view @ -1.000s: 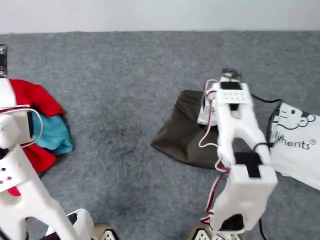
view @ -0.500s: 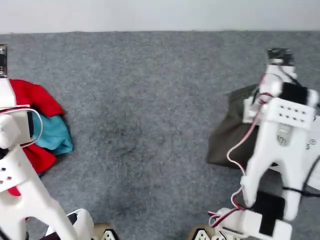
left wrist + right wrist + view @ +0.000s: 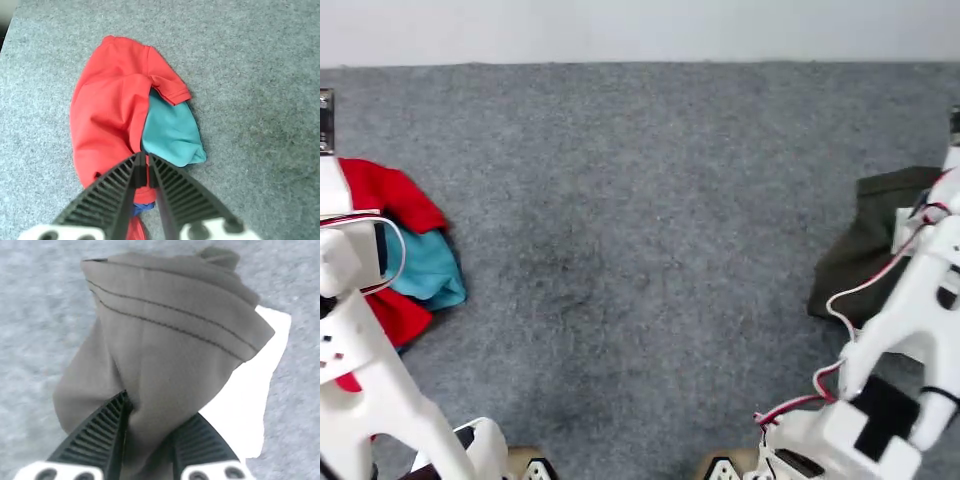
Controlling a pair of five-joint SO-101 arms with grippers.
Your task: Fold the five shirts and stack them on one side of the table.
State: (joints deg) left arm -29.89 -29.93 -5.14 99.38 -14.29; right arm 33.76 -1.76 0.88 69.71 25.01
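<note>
Stacking step: right tool (image 3: pixel 157 407) clamps olive shirt (image 3: pixel 165 340) over white shirt (image 3: pixel 240 405) at table (image 3: pixel 640 200) right edge, release probably next; left tool (image 3: pixel 143 162) closed.

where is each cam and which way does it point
High view: fixed above the table, looking down; both white arms show.
Left wrist view: on the left arm, looking down past the shut left end effector at the red shirt and teal shirt.
Right wrist view: on the right arm, looking down past the right end effector, clamped on the olive shirt over a white shirt.
Shared: high and left wrist views show the red and teal shirts.
</note>
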